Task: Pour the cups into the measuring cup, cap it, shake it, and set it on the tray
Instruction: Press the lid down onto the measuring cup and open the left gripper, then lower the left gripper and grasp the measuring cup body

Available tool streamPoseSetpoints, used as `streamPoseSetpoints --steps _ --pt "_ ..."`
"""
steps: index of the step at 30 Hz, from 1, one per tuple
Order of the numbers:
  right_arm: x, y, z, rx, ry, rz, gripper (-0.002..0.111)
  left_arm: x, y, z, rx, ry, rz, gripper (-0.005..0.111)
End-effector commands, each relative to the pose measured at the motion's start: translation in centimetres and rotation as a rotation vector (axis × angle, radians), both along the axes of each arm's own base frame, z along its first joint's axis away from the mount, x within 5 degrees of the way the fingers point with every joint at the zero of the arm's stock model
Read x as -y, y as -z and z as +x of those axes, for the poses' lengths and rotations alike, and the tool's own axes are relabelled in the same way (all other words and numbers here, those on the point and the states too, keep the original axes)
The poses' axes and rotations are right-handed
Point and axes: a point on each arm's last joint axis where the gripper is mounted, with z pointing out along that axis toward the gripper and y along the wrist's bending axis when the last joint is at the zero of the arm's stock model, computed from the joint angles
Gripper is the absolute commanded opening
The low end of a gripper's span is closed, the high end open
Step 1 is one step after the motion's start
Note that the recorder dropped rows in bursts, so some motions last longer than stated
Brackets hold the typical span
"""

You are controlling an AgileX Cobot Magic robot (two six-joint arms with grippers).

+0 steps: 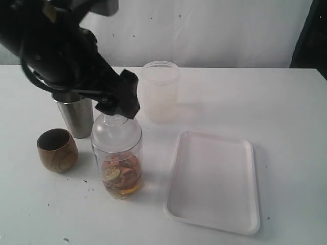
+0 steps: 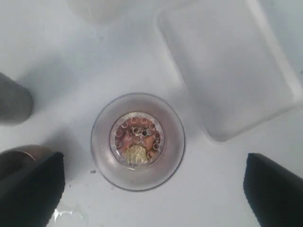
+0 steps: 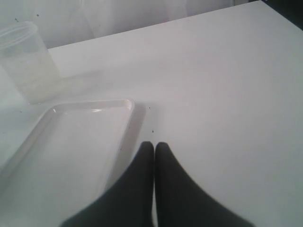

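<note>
Zero grip at present: hovers with the left gripper [image 2: 152, 165] straight above the capped measuring cup [image 2: 137, 141], jaws spread wide to either side, holding nothing. Stands upright on the worktop, long axis vertical, just left of the tray [image 1: 214, 184], far nearer the left arm. Shows the right gripper [image 3: 154, 150] pressed closed, empty, near the tray.

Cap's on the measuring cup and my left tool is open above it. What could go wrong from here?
1. The cap shows what look like small holes on top; shaking could throw contents out.
2. The wooden cup and steel tumbler stand close beside the measuring cup; the open left tool could knock one coming down.
3. Gripping the rounded cap could slip or pull it off.
</note>
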Motion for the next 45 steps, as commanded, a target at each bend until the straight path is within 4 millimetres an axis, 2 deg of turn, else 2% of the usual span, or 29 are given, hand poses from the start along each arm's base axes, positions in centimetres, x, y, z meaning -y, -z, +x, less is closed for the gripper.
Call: streamPoseSetpoints --steps 1,3,9,16,19,24,29,40,45 --pt "0.0 0.0 0.0 0.007 -0.004 -0.002 0.0 -1.9 -1.6 -2.6 0.145 -0.013 -0.172 0.097" --pt "0.0 0.0 0.0 0.007 -0.004 -0.002 0.0 -2.8 -1.0 -3.8 0.203 -0.022 -0.256 0.097" --pt "0.0 0.0 0.0 0.007 -0.004 -0.002 0.0 -5.1 3.6 -6.3 0.371 -0.073 -0.467 0.097" --pt "0.0 0.0 0.0 0.007 -0.004 -0.002 0.0 -7.3 10.1 -7.8 0.466 -0.136 -0.499 0.097" --pt "0.0 0.0 0.0 0.008 -0.004 -0.004 0.0 -7.7 12.1 -8.6 0.485 -0.132 -0.522 0.097" --pt "0.0 0.0 0.0 0.008 -0.004 -0.004 0.0 -7.1 13.4 -10.7 0.591 0.061 -0.624 0.097" --pt "0.0 0.0 0.0 0.008 -0.004 -0.004 0.0 -7.2 14.8 -10.9 0.618 0.088 -0.611 0.097" --pt "0.0 0.0 0.0 0.008 0.003 0.019 0.0 -6.2 17.4 -9.2 0.649 0.071 -0.514 0.097" --pt "0.0 0.0 0.0 0.008 0.002 0.019 0.0 -6.1 18.4 -8.2 0.655 -0.016 -0.515 0.097"
